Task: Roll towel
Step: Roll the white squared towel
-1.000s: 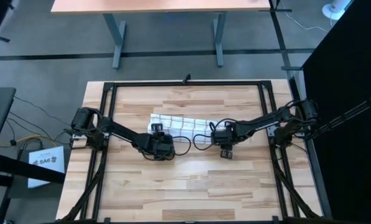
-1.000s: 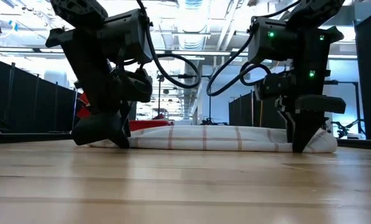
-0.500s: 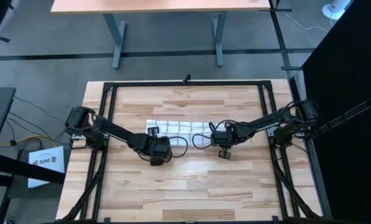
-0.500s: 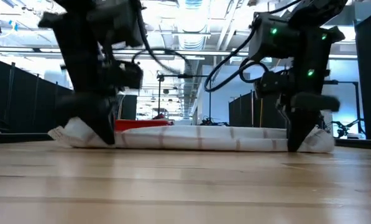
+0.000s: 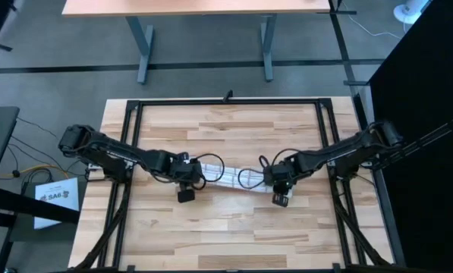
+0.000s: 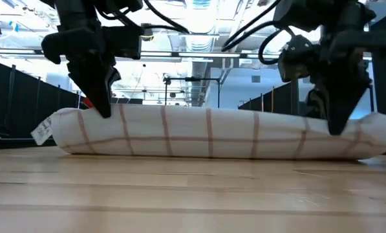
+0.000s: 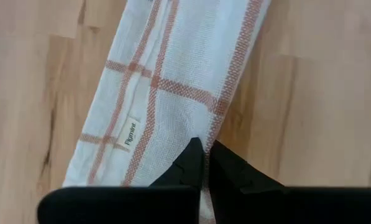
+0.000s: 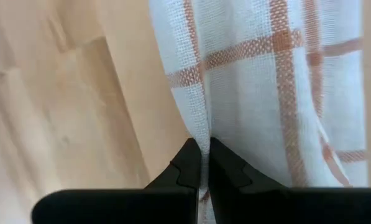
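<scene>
The towel (image 6: 212, 133) lies as a long, loosely rolled tube across the middle of the wooden tabletop (image 5: 226, 227), running from one arm to the other. In the low view it is a rounded white cylinder crossed by thin reddish-brown grid lines, with a small white tag (image 6: 42, 132) sticking out at one end. In the high view only a short pale length of the towel (image 5: 228, 174) shows between the two arms.

Left gripper (image 7: 204, 163): set at the tagged end of the roll. Its jaws are clenched on an edge of the cloth, the two dark fingertips (image 7: 188, 165) meeting with a strip of fabric between them. The tag (image 7: 129, 133), printed with small lettering, lies flat on the cloth just beside the grip. In the low view this gripper (image 6: 102, 107) comes down onto the top of the roll.

Right gripper (image 8: 204, 160): set at the opposite end. Its jaws are likewise clenched on a fold of the towel (image 8: 266, 87), with cloth pinched between the tips and bare wood to one side. In the low view it (image 6: 336, 126) presses into the upper surface of the roll near that end.

Both arms reach inward from the tabletop's sides, the left (image 5: 120, 155) and the right (image 5: 332, 155).
</scene>
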{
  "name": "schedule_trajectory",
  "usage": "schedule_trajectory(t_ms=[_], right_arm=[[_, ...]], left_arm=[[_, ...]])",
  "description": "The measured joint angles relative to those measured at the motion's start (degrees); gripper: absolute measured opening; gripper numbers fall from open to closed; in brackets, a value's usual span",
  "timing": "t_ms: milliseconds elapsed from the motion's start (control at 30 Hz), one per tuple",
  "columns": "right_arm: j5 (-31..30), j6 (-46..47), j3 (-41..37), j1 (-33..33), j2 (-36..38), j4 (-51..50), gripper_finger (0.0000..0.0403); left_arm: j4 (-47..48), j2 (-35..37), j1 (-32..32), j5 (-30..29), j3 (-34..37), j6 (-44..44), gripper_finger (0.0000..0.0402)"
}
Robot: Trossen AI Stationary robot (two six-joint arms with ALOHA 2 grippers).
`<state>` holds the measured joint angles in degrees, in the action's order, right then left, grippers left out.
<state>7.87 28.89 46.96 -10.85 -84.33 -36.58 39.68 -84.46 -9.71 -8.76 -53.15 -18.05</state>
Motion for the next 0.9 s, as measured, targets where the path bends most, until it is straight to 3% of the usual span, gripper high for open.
schedule_trajectory(t_ms=[167,300,600,900], right_arm=[[1.70,-0.74,0.04,5.97,4.94,-3.56,0.0006],[8.43,-5.55,0.04,13.28,5.75,-4.55,0.0006],[22.84,-16.50,0.10,29.30,1.47,-6.43,0.0006],[29.64,-26.11,0.28,41.55,-4.83,-8.08,0.0004]], left_arm=[[0.70,-0.07,4.72,5.57,0.00,5.09,0.0000],[0.79,-0.08,9.81,8.94,-0.02,10.35,0.0000],[1.73,-0.08,24.95,23.99,-0.04,21.52,0.0000],[-0.13,-0.20,35.74,28.58,2.67,30.50,0.0000]])
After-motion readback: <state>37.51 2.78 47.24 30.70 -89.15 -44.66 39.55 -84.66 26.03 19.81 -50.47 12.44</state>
